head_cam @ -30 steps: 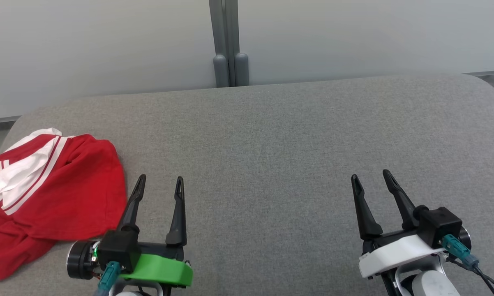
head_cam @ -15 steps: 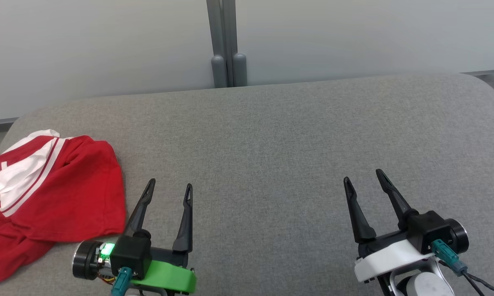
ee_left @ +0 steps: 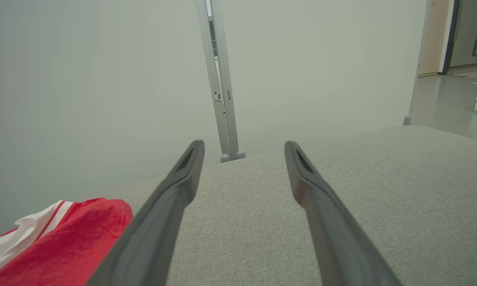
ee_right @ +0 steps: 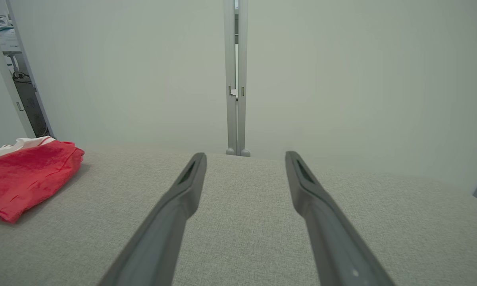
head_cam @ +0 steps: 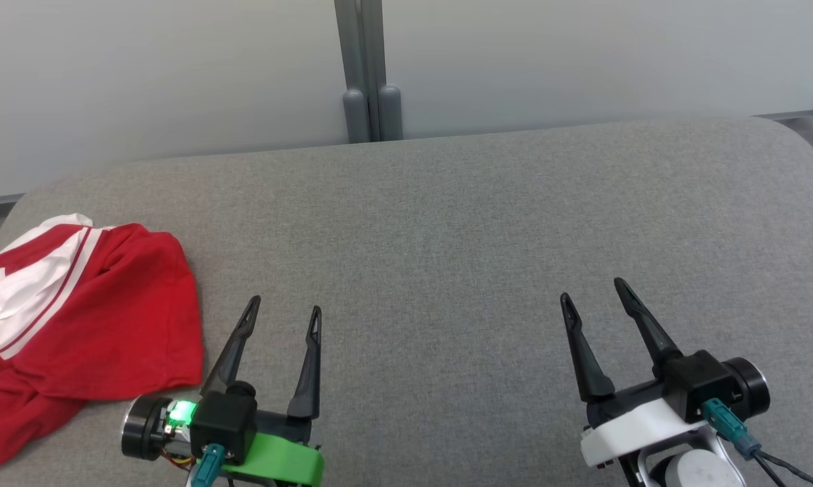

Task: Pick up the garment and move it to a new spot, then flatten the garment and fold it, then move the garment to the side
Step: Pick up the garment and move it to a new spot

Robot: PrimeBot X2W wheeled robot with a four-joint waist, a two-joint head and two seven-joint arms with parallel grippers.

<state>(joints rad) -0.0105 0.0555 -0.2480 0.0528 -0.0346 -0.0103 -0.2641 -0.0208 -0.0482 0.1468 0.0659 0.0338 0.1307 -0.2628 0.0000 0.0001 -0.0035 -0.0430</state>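
The garment (head_cam: 88, 325) is a red piece with white stripes and panels, lying crumpled at the left end of the grey cushioned surface (head_cam: 447, 223). My left gripper (head_cam: 285, 308) hovers just right of it, open and empty, fingers pointing away from me. Far to the right, my right gripper (head_cam: 592, 291) also stands open with nothing between its fingers. In the left wrist view the garment (ee_left: 64, 246) sits at the lower left beside my left gripper (ee_left: 242, 149). The right wrist view has the garment (ee_right: 24, 174) at the far left, well apart from my right gripper (ee_right: 244, 159).
Pale partition panels with a grey post (head_cam: 366, 74) stand right behind the surface's far edge. The surface's rounded left end lies just beyond the garment. An open floor area (ee_left: 449, 99) shows past the right end in the left wrist view.
The head view has shifted slightly, sliding the scene left. My left gripper has moved a little to the right, away from the garment's edge. The garment lies as before.
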